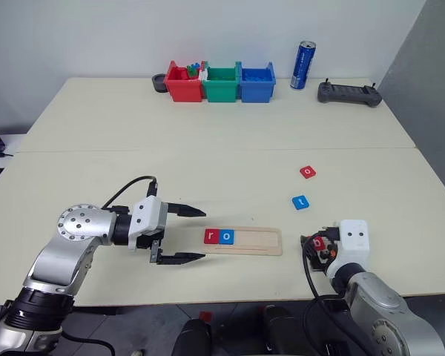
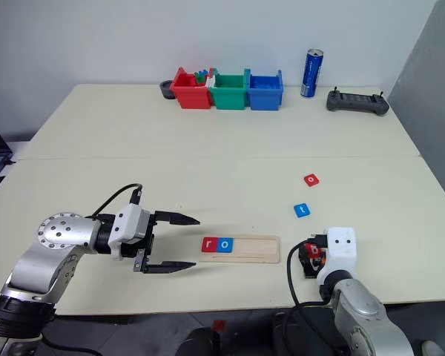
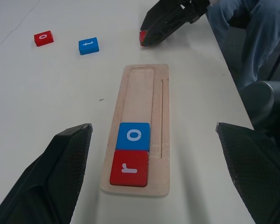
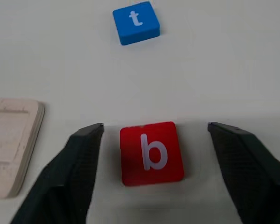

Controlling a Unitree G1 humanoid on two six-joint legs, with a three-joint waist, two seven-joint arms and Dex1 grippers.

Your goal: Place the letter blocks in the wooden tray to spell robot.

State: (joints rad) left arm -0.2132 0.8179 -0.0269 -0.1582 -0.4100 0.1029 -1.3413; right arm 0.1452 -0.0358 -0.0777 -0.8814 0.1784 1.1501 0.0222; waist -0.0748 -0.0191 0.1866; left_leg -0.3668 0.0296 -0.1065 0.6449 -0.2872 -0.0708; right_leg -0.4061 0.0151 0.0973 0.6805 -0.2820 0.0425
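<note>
The wooden tray (image 1: 256, 242) lies near the table's front edge, with a red "r" block (image 1: 211, 236) and a blue "o" block (image 1: 226, 236) at its left end. A red "o" block (image 1: 307, 172) and a blue "t" block (image 1: 300, 202) lie loose on the table, farther back and to the right. My left gripper (image 1: 202, 235) is open, pointing at the tray's left end and holding nothing. My right gripper (image 4: 155, 126) stands open just right of the tray. A red "b" block (image 4: 151, 153) lies flat on the table between its fingers, with a gap on each side.
Red (image 1: 183, 83), green (image 1: 221, 84) and blue (image 1: 256, 83) bins stand in a row at the table's back. Right of them are a blue can (image 1: 303, 65) and a black controller (image 1: 348, 93). A person's leg in jeans (image 3: 256, 28) is beyond the table's edge.
</note>
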